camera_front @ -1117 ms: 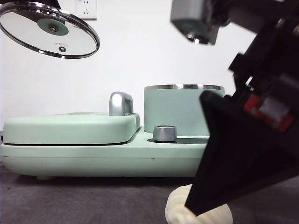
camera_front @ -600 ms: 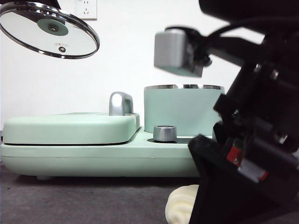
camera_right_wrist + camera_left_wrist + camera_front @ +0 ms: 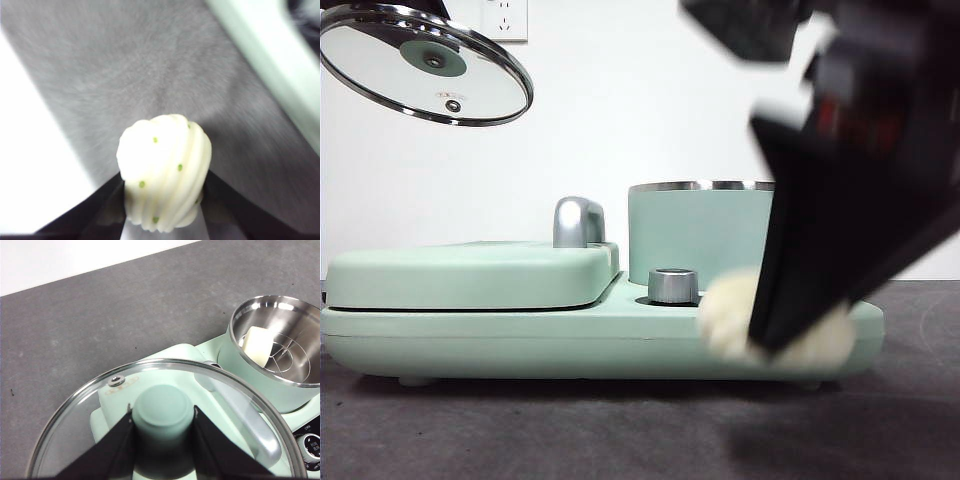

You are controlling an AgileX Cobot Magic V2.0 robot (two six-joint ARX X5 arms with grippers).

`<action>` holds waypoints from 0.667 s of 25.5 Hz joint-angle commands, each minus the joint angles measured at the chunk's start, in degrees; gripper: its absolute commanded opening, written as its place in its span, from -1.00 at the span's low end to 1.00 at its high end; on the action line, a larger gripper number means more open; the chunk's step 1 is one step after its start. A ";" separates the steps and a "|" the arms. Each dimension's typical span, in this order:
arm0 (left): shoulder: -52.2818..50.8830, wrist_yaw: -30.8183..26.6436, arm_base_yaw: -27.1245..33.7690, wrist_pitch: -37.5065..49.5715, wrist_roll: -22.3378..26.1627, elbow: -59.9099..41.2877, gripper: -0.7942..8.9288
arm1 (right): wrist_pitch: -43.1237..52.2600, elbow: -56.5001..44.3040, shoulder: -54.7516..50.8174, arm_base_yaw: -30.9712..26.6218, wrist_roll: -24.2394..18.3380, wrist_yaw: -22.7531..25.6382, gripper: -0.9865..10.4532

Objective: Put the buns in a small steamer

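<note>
Ridges ran across the shell-shaped bun (image 3: 164, 170), cream-white with tiny green specks, and it sat clamped between the jaws of the right gripper (image 3: 162, 200), which were closed tight against its sides. In the front view that bun (image 3: 730, 315) hung blurred, clear of the grey worktop (image 3: 520, 430), in front of the mint-green appliance base (image 3: 520, 340) and just below the small steamer (image 3: 700, 235). The steamer was a mint-green cylinder with a bright steel rim, standing open. Inside it, in the left wrist view, the smooth loaf-shaped bun (image 3: 258, 345) lay on a wire rack against the shiny steel wall of the pot (image 3: 300, 315). The left gripper (image 3: 162, 440) gripped the green knob (image 3: 162, 410) of the glass lid (image 3: 75, 440), jaws pressed to either side of it, and held the steel-rimmed lid (image 3: 425, 62) tilted, high above the flat griddle plate (image 3: 470, 275) with its chrome handle (image 3: 578, 222). A round metal dial (image 3: 672, 285) stood on the base in front of the steamer.
</note>
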 commanded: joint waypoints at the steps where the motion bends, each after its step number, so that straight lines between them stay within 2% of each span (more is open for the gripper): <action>1: -0.09 0.02 -0.15 1.53 0.26 0.81 -0.80 | -9.90 6.78 -1.05 0.57 6.43 0.22 -0.48; 4: -0.09 0.02 -0.15 1.53 0.24 0.81 -0.80 | -25.31 19.56 -1.25 -0.39 8.26 0.22 -0.48; 7: -0.09 0.02 -0.15 1.53 0.24 0.81 -0.80 | -31.65 27.69 -1.16 -2.19 8.44 -0.07 -0.48; 13: -0.09 0.02 -0.15 1.55 0.24 0.81 -0.80 | -37.03 40.13 0.42 -7.82 7.28 -0.20 -0.48; 17: -0.07 0.02 -0.15 1.55 0.22 0.81 -0.80 | -36.09 44.68 3.78 -12.07 3.61 -0.22 -0.48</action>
